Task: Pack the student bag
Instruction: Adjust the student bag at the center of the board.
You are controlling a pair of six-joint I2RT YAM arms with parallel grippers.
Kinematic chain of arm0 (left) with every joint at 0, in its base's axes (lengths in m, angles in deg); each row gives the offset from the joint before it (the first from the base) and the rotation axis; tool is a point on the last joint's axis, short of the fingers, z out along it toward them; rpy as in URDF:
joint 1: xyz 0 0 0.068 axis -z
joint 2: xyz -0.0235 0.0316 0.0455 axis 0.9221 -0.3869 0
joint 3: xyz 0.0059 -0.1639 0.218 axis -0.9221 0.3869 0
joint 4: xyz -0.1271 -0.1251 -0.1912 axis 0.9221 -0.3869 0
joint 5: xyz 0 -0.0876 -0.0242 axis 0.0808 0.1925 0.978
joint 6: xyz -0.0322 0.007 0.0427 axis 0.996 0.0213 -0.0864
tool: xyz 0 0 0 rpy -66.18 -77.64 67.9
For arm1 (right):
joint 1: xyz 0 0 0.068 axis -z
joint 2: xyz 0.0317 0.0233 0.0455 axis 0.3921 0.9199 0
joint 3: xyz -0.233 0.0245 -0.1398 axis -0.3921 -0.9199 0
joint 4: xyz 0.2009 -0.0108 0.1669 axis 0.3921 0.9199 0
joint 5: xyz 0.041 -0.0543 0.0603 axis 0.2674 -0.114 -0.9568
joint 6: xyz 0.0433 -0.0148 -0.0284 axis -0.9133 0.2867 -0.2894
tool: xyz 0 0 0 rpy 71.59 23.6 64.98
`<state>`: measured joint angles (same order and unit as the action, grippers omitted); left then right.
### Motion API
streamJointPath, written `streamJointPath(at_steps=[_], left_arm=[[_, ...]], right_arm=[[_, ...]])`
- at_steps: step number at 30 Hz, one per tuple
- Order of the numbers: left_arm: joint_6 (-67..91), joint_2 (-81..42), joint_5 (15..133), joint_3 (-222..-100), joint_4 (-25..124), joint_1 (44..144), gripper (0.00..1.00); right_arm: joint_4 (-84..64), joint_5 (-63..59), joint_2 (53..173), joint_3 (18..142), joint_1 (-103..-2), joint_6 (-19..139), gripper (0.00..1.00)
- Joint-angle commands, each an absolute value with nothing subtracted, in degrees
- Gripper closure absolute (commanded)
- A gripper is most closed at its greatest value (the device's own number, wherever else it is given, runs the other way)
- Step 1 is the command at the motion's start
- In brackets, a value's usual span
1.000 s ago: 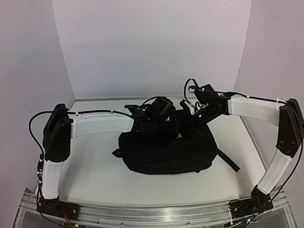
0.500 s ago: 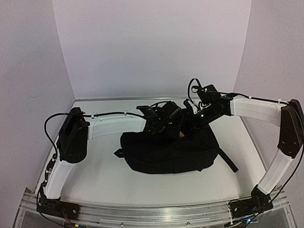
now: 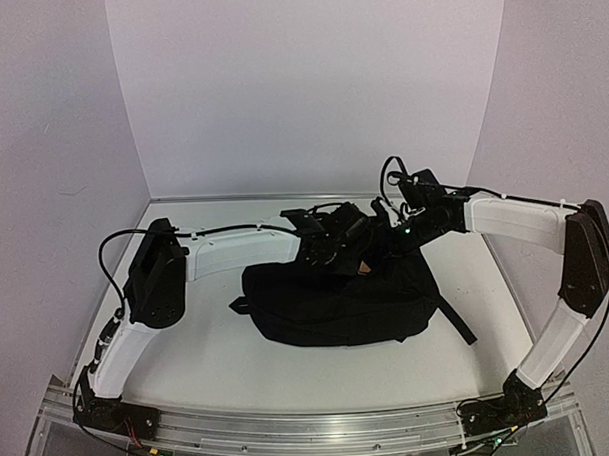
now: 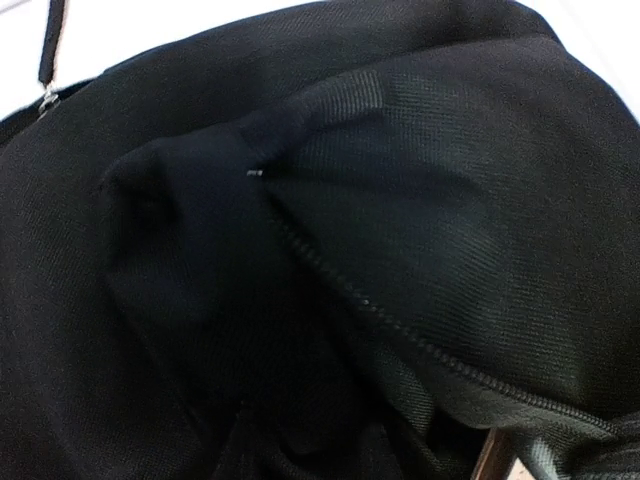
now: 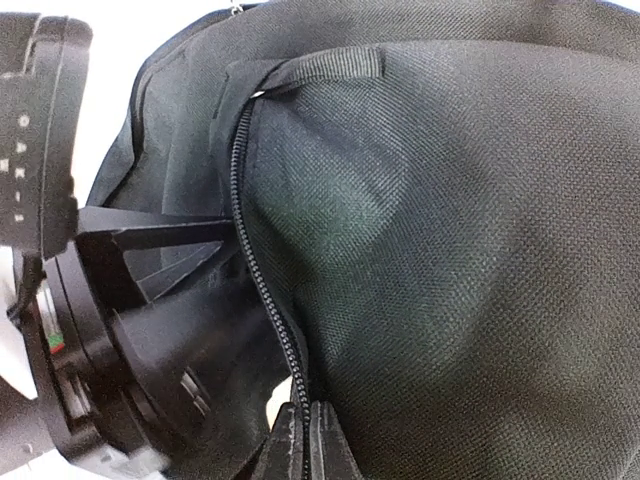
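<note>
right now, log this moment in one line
bag: lying flat | left tool: at bag top, grip unclear | right tool: shut on zip edge

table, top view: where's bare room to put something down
Bare table: the near strip in front of the bag, the left side beyond it, the back strip by the wall. Crowded: the bag's far edge, where left claw and right claw meet; a strap trails right.
</note>
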<state>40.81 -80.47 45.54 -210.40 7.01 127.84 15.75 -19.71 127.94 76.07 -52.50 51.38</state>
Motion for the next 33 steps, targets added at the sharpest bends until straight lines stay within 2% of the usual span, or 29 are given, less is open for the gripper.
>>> streamJointPath(at_steps=[1,3,6,15,21,27,33], left_arm=[[39.6,-73.9,53.0,-199.9,12.3,126.7,0.80],[38.4,-70.1,54.5,-197.6,15.5,126.5,0.91],[35.8,-64.5,57.0,-195.7,19.2,126.3,0.99],[28.6,-54.2,65.0,-189.9,25.1,124.2,1.00],[27.6,-48.1,76.0,-183.7,30.8,120.8,1.00],[27.8,-47.3,81.7,-181.6,33.0,116.9,1.00],[26.6,-50.3,83.8,-185.2,32.4,114.4,1.00]], right_arm=[[13.7,-22.6,124.0,74.7,-51.5,51.5,1.00],[12.5,-24.6,123.2,74.6,-51.5,51.1,1.00],[12.3,-26.7,122.9,75.7,-51.6,51.1,1.00],[10.5,-30.9,123.7,77.5,-54.5,49.5,1.00],[10.4,-31.2,128.7,80.7,-57.1,48.5,1.00],[10.5,-33.1,131.7,81.0,-60.4,49.2,1.00],[10.2,-36.5,131.6,80.2,-65.0,49.7,1.00]])
